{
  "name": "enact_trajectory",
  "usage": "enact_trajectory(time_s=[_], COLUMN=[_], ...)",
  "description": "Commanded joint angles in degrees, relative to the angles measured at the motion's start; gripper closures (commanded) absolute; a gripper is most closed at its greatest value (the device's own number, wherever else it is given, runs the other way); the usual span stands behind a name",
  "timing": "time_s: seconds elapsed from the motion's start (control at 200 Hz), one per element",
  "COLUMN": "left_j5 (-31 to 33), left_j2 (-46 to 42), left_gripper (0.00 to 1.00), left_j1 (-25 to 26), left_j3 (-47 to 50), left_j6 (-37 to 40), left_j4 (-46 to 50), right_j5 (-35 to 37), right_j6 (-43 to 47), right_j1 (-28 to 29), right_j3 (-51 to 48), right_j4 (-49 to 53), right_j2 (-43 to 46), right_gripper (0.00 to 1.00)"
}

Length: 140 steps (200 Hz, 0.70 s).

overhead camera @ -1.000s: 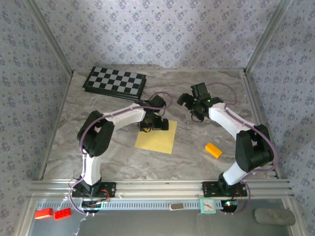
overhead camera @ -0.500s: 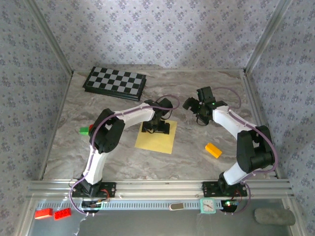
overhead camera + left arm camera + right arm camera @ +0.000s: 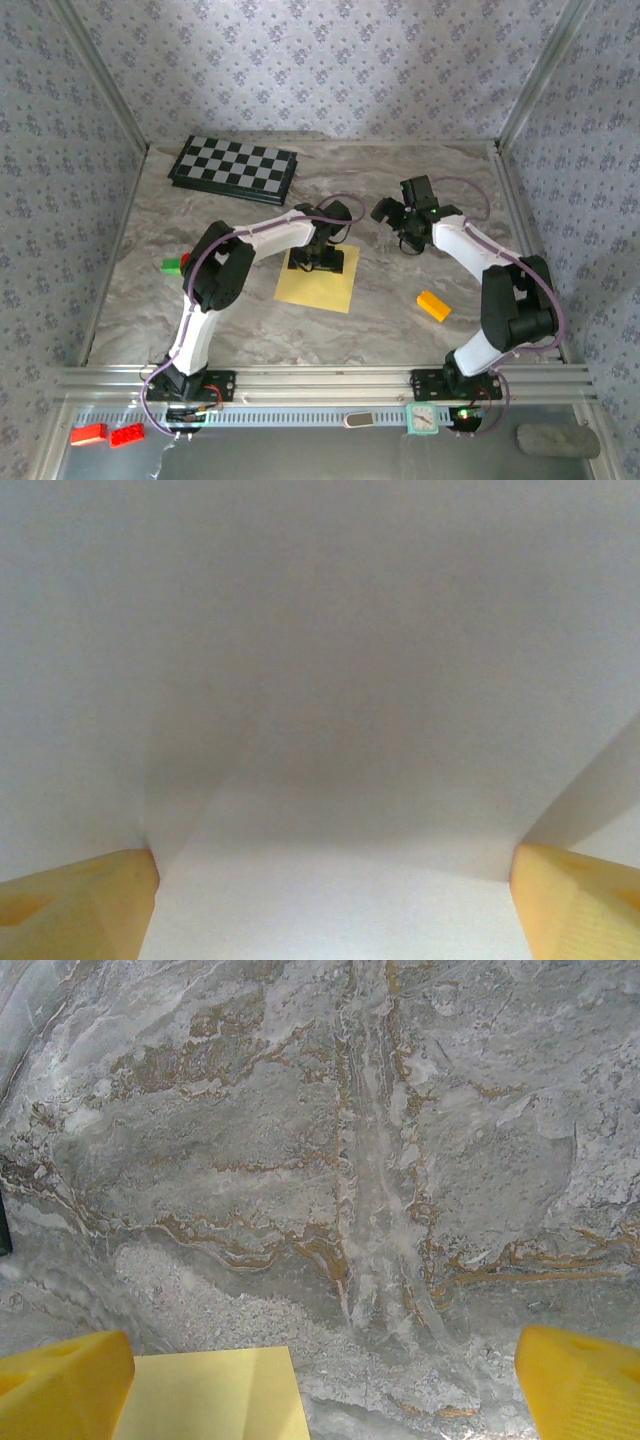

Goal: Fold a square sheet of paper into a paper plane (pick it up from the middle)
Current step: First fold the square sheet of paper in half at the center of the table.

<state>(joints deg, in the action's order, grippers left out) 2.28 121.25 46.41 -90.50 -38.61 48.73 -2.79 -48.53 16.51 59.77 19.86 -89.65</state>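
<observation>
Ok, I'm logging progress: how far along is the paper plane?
Nothing is folded: the square sheet of paper lies flat on the table. In hand: the left gripper is down over its far edge, jaws wide, nothing gripped; the right gripper hovers open beside it. Pickup and every fold remain.

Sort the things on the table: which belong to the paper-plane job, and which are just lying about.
Job: square sheet of paper.
Lying about: checkerboard, orange block, small green-and-red piece.
</observation>
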Motion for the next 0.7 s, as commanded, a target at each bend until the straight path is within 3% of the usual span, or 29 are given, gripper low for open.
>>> enact_trajectory(time_s=[0.0, 0.475, 0.695], left_j5=[0.00, 0.79, -0.43], left_j2=[3.09, 1.74, -2.19], left_gripper=[0.11, 0.18, 0.37], left_j1=[-0.06, -0.05, -0.02], left_j3=[1.52, 1.93, 2.08], left_j6=[-0.50, -0.85, -1.00], left_j4=[0.61, 0.57, -0.97], right_j5=[-0.23, 0.06, -0.14], right_j6=[0.46, 0.03, -0.09], right_j1=[-0.27, -0.25, -0.32], right_j3=[-0.44, -0.62, -0.71], right_j4=[0.02, 0.14, -0.07], right_j2=[0.44, 1.13, 1.49], right_gripper=[0.00, 0.00, 0.00])
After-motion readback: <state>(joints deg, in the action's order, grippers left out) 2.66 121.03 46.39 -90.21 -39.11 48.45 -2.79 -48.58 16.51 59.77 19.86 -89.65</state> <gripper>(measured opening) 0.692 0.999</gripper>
